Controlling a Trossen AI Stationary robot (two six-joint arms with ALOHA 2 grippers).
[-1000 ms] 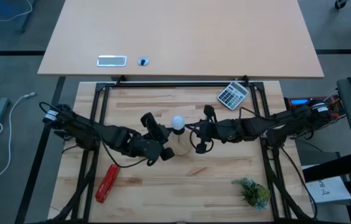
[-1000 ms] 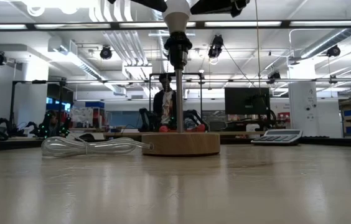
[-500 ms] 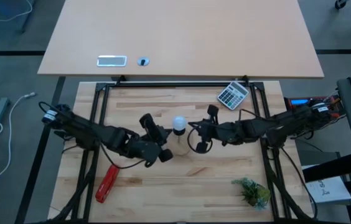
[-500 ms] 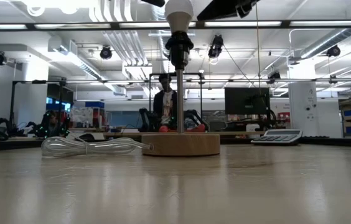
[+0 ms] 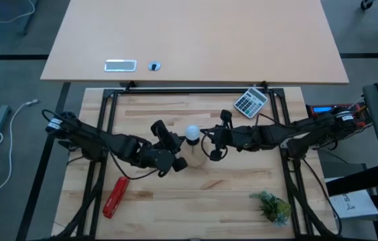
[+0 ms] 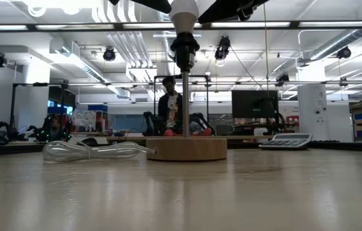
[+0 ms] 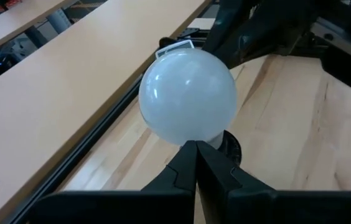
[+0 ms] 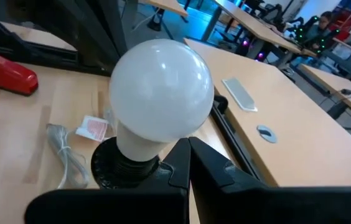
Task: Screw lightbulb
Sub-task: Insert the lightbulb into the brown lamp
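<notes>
The white lightbulb (image 5: 192, 132) sits upright in the black socket (image 6: 184, 45) on top of a thin post that rises from the round wooden disc (image 6: 186, 149). My left gripper (image 5: 177, 143) is shut, its tips at the bulb's neck on the table's left side. My right gripper (image 5: 206, 137) is also shut and comes level from the table's right side, its tips at the neck as well. The low view shows both as dark shapes flanking the bulb (image 6: 184, 9). My left gripper's shut fingertips (image 7: 195, 149) meet the bulb's narrow neck (image 7: 208, 138) just above the socket, slanting down from the table's left; nothing is between the fingers. My right gripper's shut fingertips (image 8: 187, 149) stand against the lower curve of the bulb (image 8: 174, 138) from the table's right. Whether it truly touches, I cannot tell.
A red stapler (image 5: 115, 196) lies near left, a calculator (image 5: 250, 102) far right, a green plant sprig (image 5: 273, 206) near right. A clear cord (image 6: 94, 151) and a small card (image 8: 94, 129) lie beside the disc. A person (image 6: 168, 106) sits in the room behind.
</notes>
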